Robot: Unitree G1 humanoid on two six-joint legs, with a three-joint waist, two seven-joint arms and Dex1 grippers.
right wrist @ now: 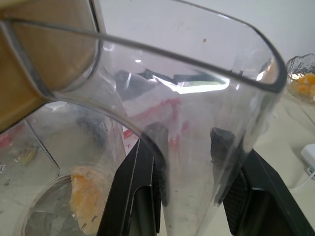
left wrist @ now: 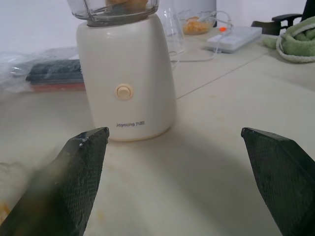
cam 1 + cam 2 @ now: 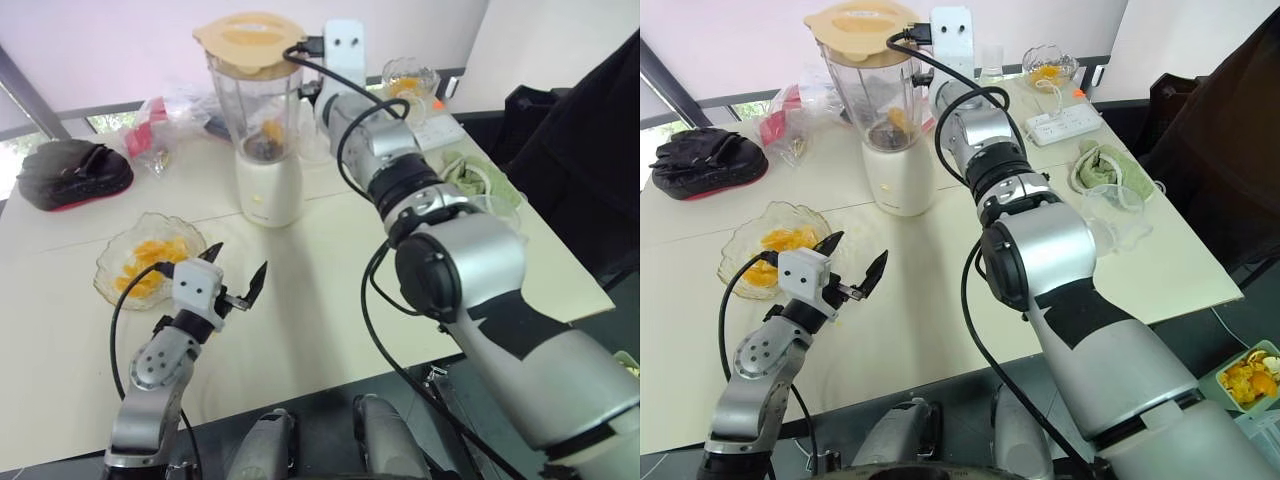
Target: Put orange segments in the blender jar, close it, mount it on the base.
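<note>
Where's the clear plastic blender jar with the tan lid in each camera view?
Left eye: blender jar upper left of centre, on the cream base.
Right eye: the same, further left.
Left wrist: its foot, atop the base.
Right wrist: its handle, between the right gripper's fingers.
Shared landmark: orange segment inside.

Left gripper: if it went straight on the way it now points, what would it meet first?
Most likely the cream blender base under the jar. The left gripper, open, aims at it across bare table. Depth is hard to judge, but nothing seems to stand between them.
</note>
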